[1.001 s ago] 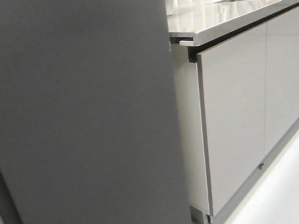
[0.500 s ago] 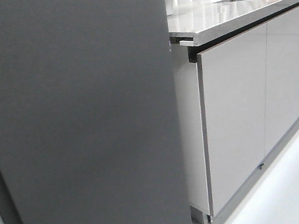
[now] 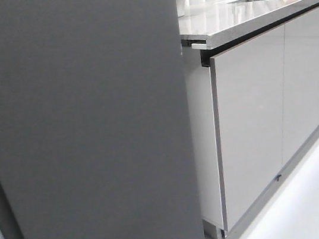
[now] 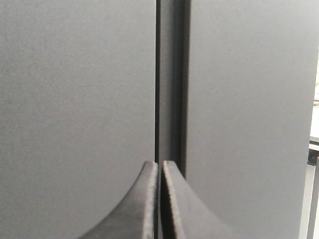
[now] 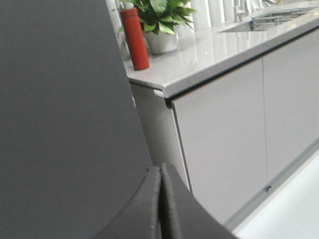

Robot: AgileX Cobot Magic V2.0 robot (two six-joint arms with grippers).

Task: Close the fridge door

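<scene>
My left gripper [image 4: 158, 172] and right gripper [image 5: 160, 175] are squeezed tight, holding nothing. The tall flat dark grey fridge door [image 4: 75, 99] sits right ahead of my left fingertips. I might slip into that thin crack and get stuck.

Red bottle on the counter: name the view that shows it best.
The right wrist view. There the red bottle stands upright on the counter beside the potted plant, seen nearly whole past the fridge door. The front view hides it behind the door; the left wrist view shows only grey panels, the shut left pincer and a sliver of the counter and cabinet.
</scene>
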